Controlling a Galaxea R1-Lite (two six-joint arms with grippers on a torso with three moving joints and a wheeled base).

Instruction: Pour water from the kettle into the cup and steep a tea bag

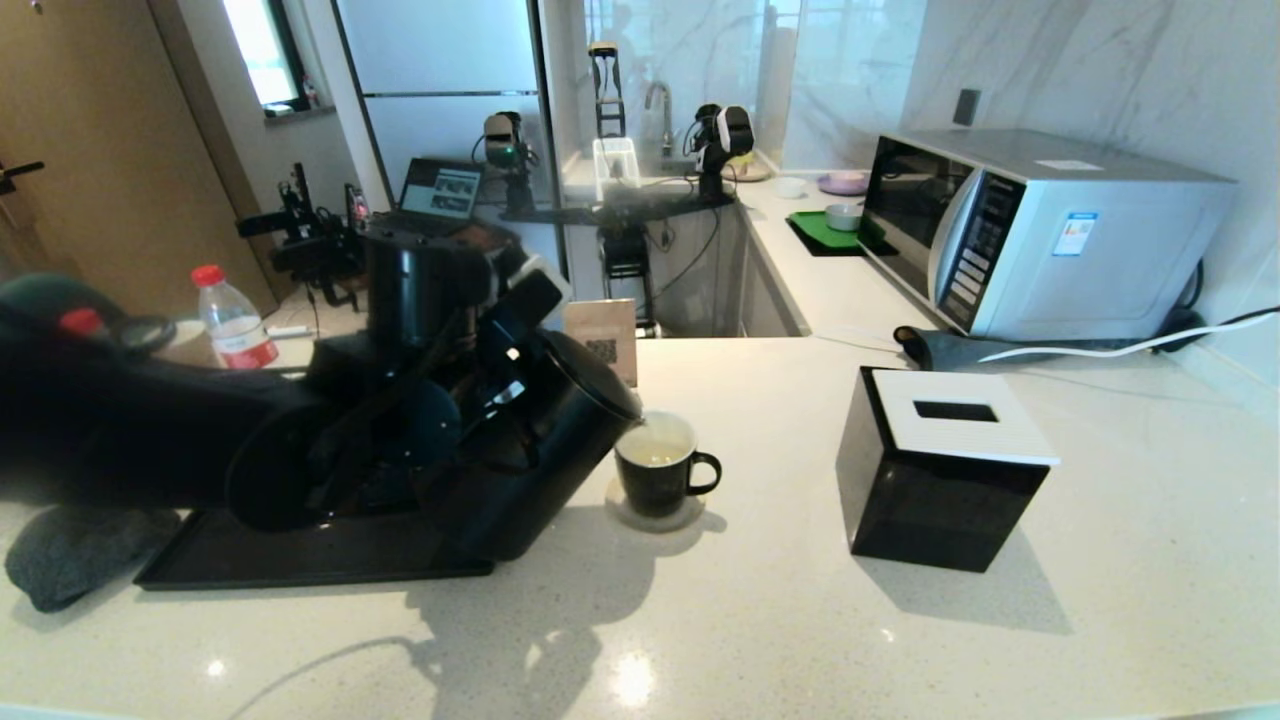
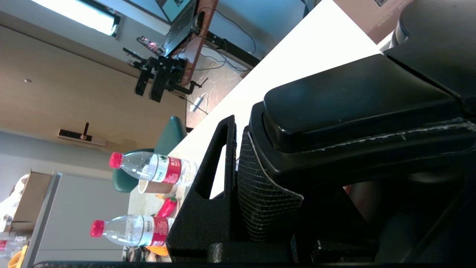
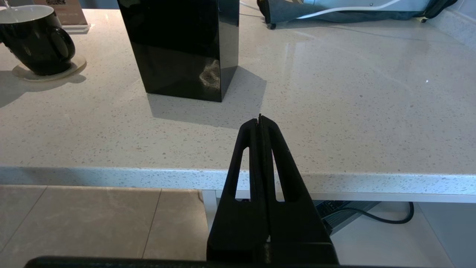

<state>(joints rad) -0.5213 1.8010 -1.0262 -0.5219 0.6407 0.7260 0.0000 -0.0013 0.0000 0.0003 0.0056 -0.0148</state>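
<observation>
matte black kettle [image 1: 540, 450], black cup [image 1: 660, 470] with cream interior, speckled pale counter [image 1: 800, 620].

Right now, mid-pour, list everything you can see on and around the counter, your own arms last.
kettle: 1, black, tilted, spout over the cup
cup: 1, black, cream inside, on a coaster
tray: 1, black, under the kettle
tissue box: 1, black with white top, right of the cup
microwave: 1, silver, far right
water bottles: 2, clear, red caps, far left
tea bag: not visible
left gripper: clamped on the kettle handle
right gripper: shut, parked off the counter's near edge
</observation>
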